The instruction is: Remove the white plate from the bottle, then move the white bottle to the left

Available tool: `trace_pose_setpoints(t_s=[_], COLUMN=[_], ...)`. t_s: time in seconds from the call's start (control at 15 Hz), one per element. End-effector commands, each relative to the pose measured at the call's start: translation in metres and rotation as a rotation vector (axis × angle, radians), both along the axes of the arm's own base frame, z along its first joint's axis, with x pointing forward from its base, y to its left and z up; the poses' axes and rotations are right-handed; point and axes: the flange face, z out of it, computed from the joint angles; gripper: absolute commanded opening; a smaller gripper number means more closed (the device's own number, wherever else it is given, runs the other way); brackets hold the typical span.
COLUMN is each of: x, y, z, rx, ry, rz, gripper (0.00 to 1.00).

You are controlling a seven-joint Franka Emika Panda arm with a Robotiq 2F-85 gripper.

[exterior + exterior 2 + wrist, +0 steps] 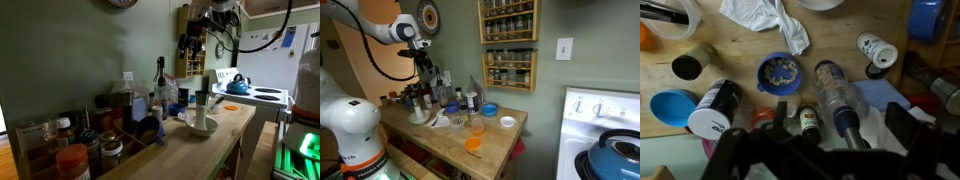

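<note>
Hovering my gripper (423, 66) high over the crowded bottles with its jaws apart, I see the white bottle (470, 101) below and off to one side of them. It stands upright, pale with a darker narrow top. The white plate (507, 122), a small round disc, lies flat beyond it, well apart from the jaws. A blue tub (777, 72) sits just ahead of the jaws, holding small pale pieces like seeds or beans.

My claw (423, 66) above a crowded bench (492, 145).
Bottles (438, 92) stand below me along the wall; a bowl (490, 109) and plate (508, 122) lie nearer the stove (598, 108), which carries a kettle (617, 155).
</note>
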Motion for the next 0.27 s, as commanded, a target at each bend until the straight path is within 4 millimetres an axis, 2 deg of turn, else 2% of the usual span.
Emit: trace_pose_setpoints(t_s=[0.0, 0.2], x=[-0.0013, -0.0027], y=[-0.0006, -0.0012], z=[0.0006, -0.0009], rx=[-0.003, -0.005], ry=[0.0, 0.002], rz=[0.006, 0.011], gripper=[1.0, 1.0])
